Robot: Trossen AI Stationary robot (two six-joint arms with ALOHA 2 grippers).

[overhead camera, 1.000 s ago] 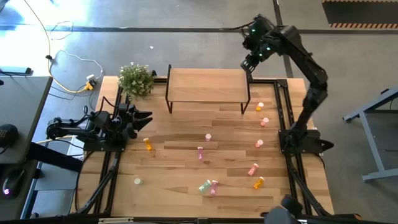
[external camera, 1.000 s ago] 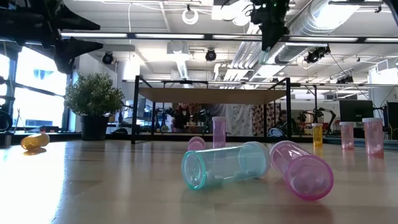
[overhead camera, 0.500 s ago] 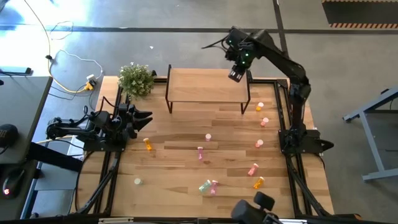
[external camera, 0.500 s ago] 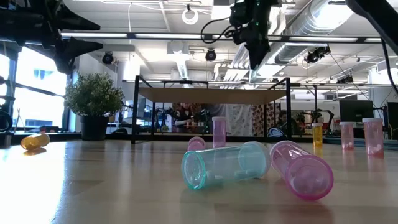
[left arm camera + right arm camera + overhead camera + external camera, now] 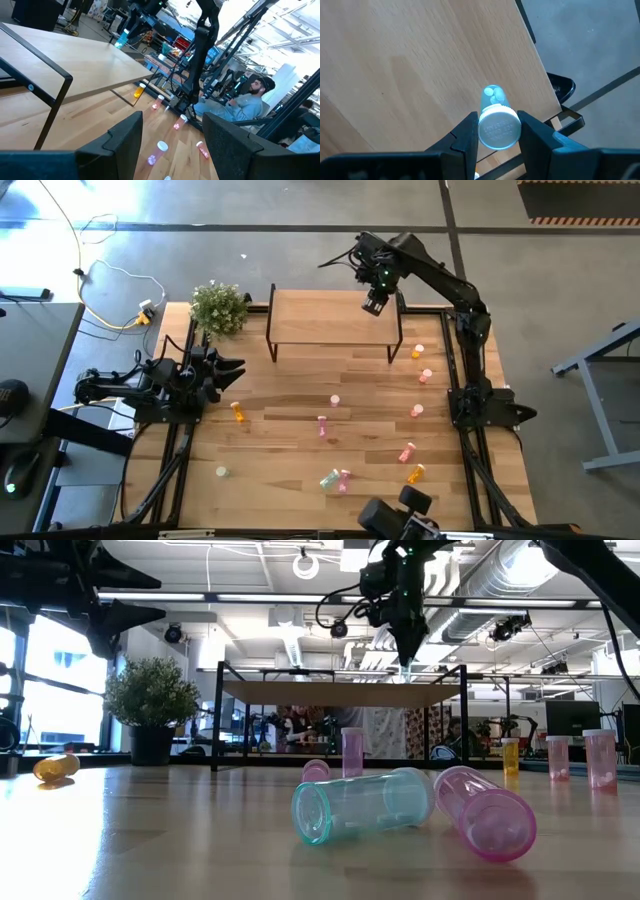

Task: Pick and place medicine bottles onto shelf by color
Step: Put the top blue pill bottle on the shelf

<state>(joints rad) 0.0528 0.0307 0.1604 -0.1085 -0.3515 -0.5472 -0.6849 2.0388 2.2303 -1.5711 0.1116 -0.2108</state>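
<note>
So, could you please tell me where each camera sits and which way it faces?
High view: overhead, slanting down; both arms, shelf, right pincer over its right end, left pincer parked.
Low view: table height, level across lying bottles to the room.
Left wrist view: left pincer open, facing the shelf and right arm.
Right wrist view: down onto the shelf board; right pincer shut on a blue-green bottle.
Shared: that bottle also shows in the left wrist view.
</note>
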